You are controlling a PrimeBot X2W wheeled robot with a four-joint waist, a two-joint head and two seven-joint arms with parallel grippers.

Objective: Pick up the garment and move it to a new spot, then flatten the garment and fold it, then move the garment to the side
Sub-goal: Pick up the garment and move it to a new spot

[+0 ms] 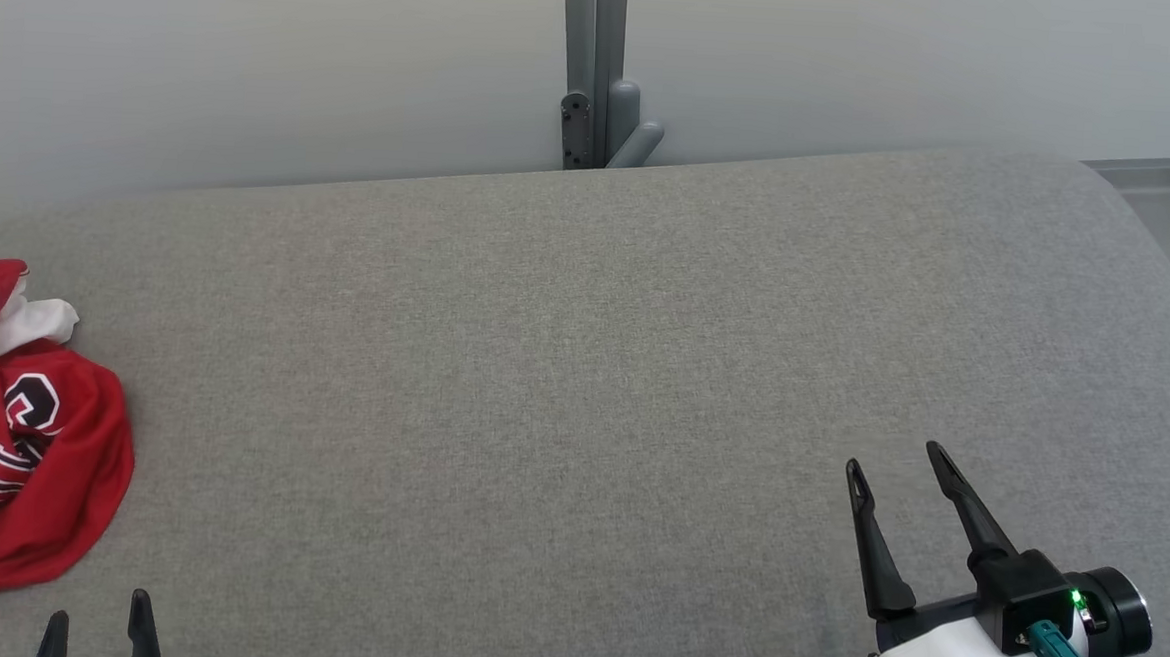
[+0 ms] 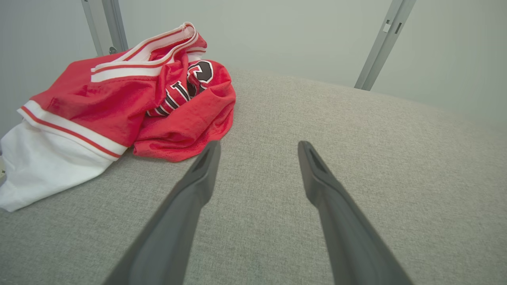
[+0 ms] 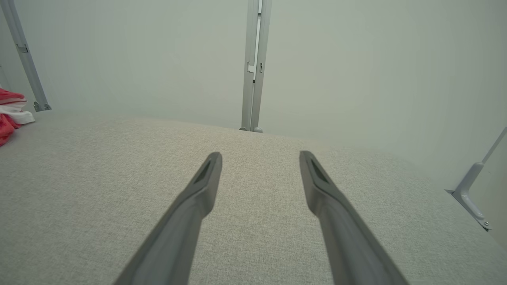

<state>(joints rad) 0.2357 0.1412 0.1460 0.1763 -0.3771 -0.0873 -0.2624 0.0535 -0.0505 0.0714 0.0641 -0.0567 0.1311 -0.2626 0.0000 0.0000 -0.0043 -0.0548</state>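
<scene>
Garment: the garment (image 1: pixel 33 440) is lying crumpled in a heap at the far left of the grey bench (image 1: pixel 583 368). It is showing red cloth, white-and-red striped bands, dark lettering and a white panel.
Left tool: the left tool (image 2: pixel 258 150) is hovering low over the bench with its fingers standing apart and nothing between them. Its tips are pointing just past the near red edge of the heap.
Right tool: the right tool (image 1: pixel 896 465) is waiting over bare bench, well apart from the garment. Its fingers are also spread and empty.
Handling: the cloth is looking light, thin and limp, so it will probably be sagging and bunching once lifted. The smooth red weave may be slipping out of a shallow pinch.
Where to take hold: the thicker striped band or a doubled fold near the top of the heap is looking like the surest bite.
Hard to make out: the head view's left edge is cutting off part of the garment, and its bottom edge is hiding all but the left tool's fingertips. Folds are breaking up the lettering, and I cannot tell which openings are neck, sleeves or hem.
</scene>
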